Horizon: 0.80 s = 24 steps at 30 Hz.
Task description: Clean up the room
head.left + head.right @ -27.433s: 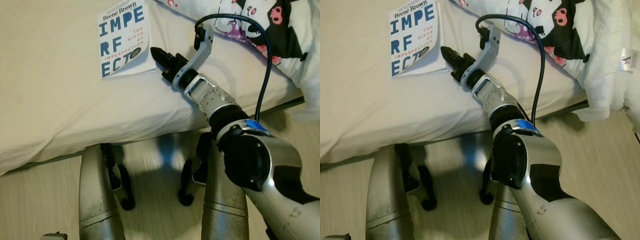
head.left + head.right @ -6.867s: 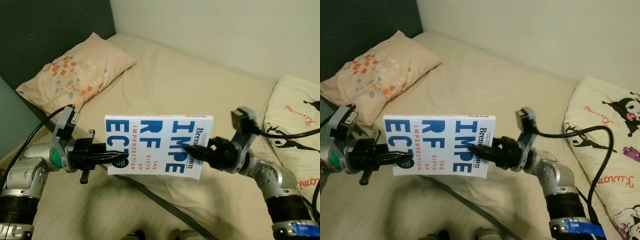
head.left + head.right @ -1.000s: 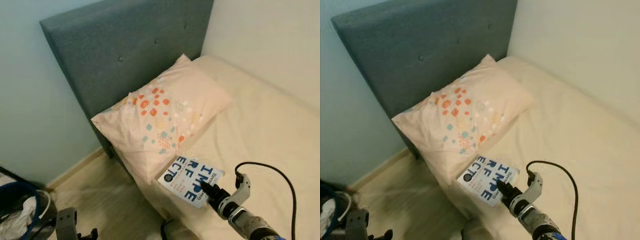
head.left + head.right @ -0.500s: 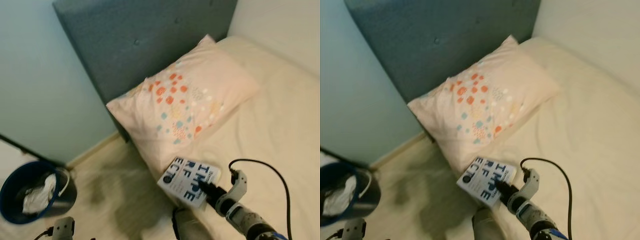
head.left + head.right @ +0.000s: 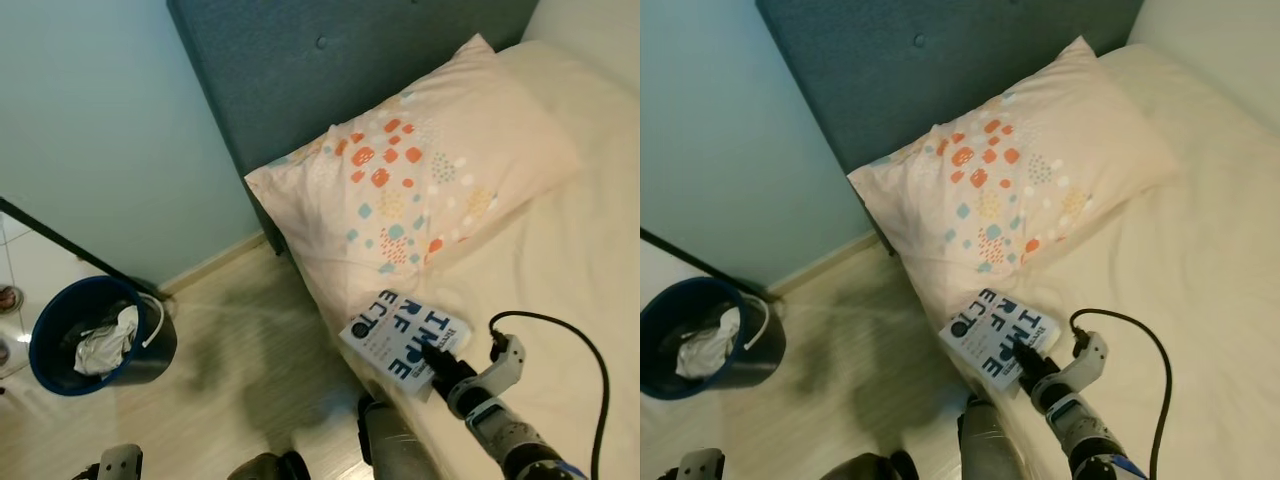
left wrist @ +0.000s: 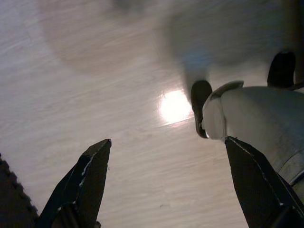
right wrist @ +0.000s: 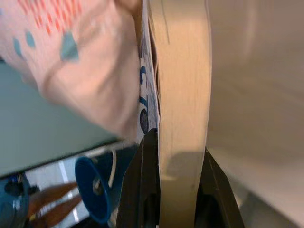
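Right gripper (image 5: 432, 358), lower right of the frame, clamps the book (image 5: 404, 343) at the bed (image 5: 560, 290) edge below the pillow (image 5: 420, 190); left gripper (image 6: 166, 190), fingers spread, hangs over the floor (image 5: 220, 350).

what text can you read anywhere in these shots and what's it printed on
"IMPE / RF / ECT": large blue letters on the white cover of the book, seen upside down, gripped by the right tool at the bed's edge.
The smaller print between those letters and the dark round badge on the cover are too small to read.
The pillow and the blue bin show no lettering.
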Tool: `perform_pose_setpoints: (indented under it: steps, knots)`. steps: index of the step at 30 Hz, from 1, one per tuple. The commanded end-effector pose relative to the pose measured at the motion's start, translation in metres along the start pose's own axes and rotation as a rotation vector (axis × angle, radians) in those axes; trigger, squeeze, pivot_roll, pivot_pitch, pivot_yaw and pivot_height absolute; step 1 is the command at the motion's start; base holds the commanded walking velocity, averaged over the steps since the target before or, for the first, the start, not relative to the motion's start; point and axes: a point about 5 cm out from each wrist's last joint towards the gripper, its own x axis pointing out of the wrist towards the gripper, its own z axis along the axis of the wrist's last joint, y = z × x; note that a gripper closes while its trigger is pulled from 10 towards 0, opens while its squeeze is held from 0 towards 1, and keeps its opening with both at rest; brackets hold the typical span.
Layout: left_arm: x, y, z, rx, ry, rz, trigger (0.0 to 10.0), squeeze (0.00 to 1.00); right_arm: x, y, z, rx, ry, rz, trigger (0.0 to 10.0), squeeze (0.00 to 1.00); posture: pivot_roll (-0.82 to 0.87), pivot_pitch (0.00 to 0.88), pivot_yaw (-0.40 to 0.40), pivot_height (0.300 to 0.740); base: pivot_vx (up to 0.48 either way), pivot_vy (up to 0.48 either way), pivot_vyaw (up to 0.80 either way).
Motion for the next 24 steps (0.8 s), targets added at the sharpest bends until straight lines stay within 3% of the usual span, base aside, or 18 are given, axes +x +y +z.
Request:
perform_pose_setpoints:
  steps: [1,9,10,16,24]
  knots:
    - [-0.007,0.007,-0.014,0.003,0.042,0.014,10.0,0.0,-0.003,-0.003,0.014,0.019,-0.087,0.006,10.0,0.0,0.06,0.27,0.161,0.74,0.0,0.0,0.0]
    - [-0.006,0.005,-0.014,0.002,0.04,0.007,10.0,0.0,-0.006,-0.007,0.017,0.019,-0.103,0.003,10.0,0.0,0.06,0.271,0.164,0.74,0.0,0.0,0.0]
    - [-0.008,0.005,-0.017,0.007,0.045,0.003,10.0,0.0,-0.014,-0.02,-0.016,-0.021,0.038,-0.087,10.0,0.0,0.07,0.287,0.171,0.74,0.0,0.0,0.0]
    - [-0.01,0.008,-0.021,0.016,0.048,-0.001,10.0,0.0,-0.029,-0.035,-0.05,-0.01,0.166,-0.199,10.0,0.0,0.09,0.31,0.182,0.74,0.0,0.0,0.0]
    - [-0.015,0.012,-0.026,0.02,0.053,0.002,10.0,0.0,-0.039,-0.048,-0.049,-0.05,0.136,-0.287,10.0,0.0,0.1,0.326,0.191,0.74,0.0,0.0,0.0]
